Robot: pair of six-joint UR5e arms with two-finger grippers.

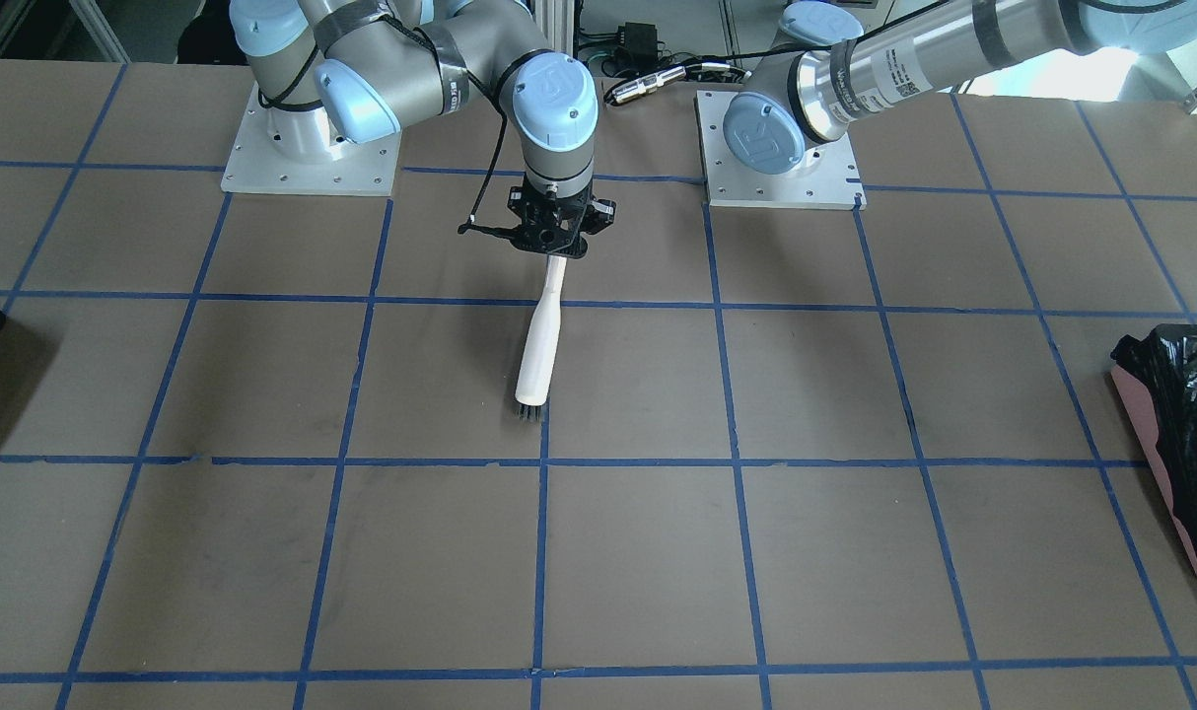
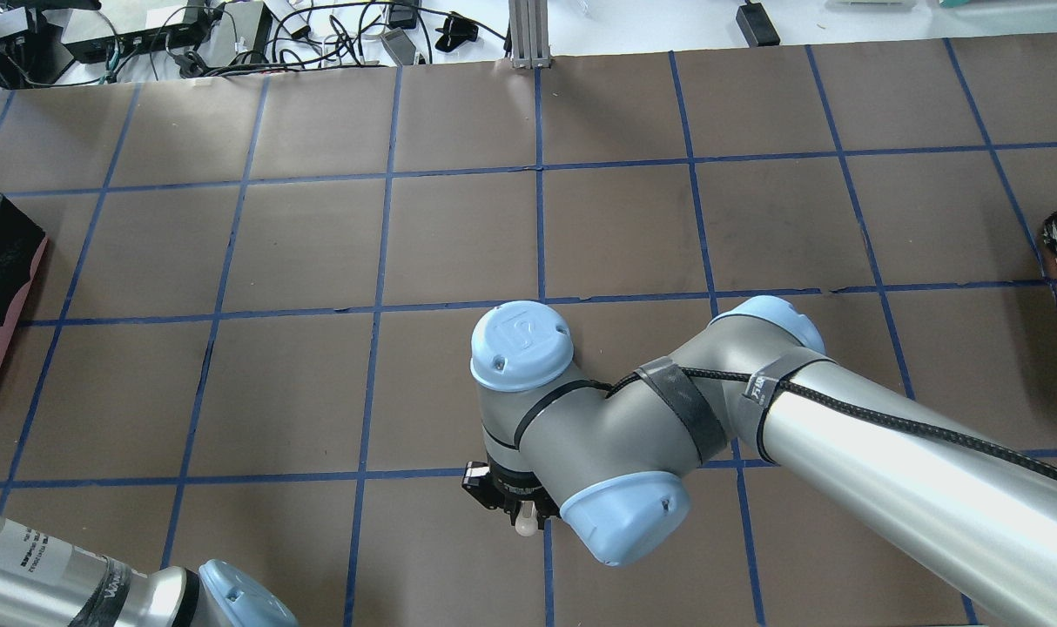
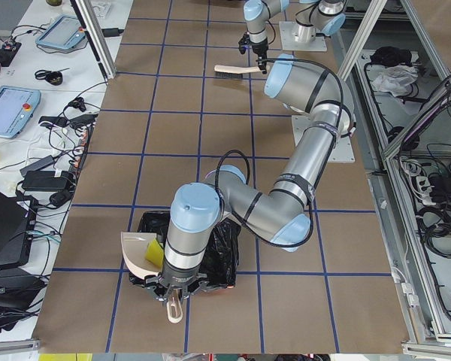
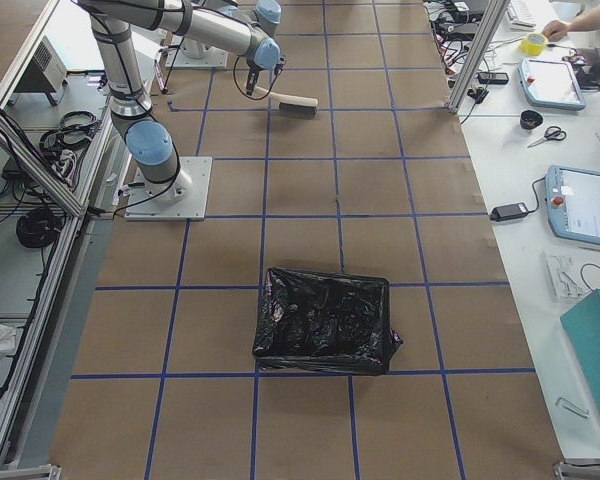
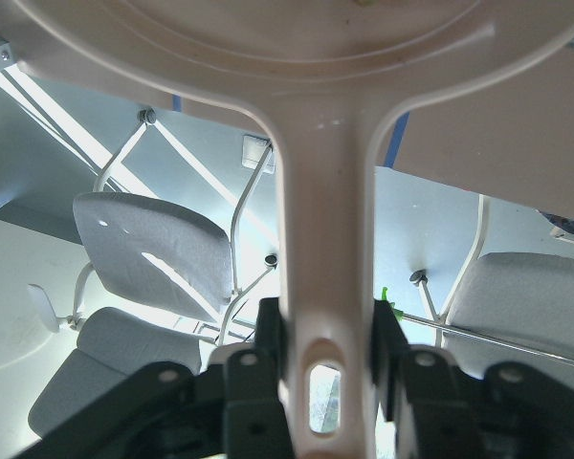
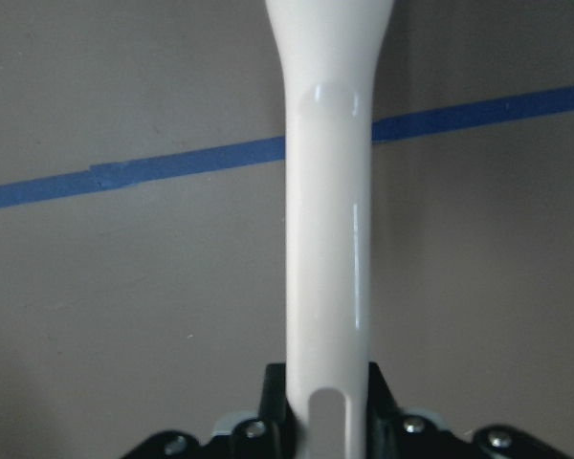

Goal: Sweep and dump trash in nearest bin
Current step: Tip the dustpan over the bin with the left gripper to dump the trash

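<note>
A: What has the left pincer (image 5: 327,335) got?
B: It is clamped on the dustpan (image 3: 137,252) handle. The pan is tipped over the bin (image 3: 222,259) at the worktop's left end, with a yellow scrap (image 3: 154,254) in it.
A: Other scraps?
B: I cannot make them out.
A: And the right pincer (image 6: 327,382)?
B: Closed round the brush (image 1: 539,345) handle, bristles down on the worktop (image 1: 806,552) near its middle, well apart from the bin.

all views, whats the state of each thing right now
dustpan: tilted over left bin, yellow scrap on it
brush: held by handle, bristles pointing down
left gripper: shut on dustpan
right gripper: shut on brush
left bin: open, black-lined
right bin: open, black-lined
</note>
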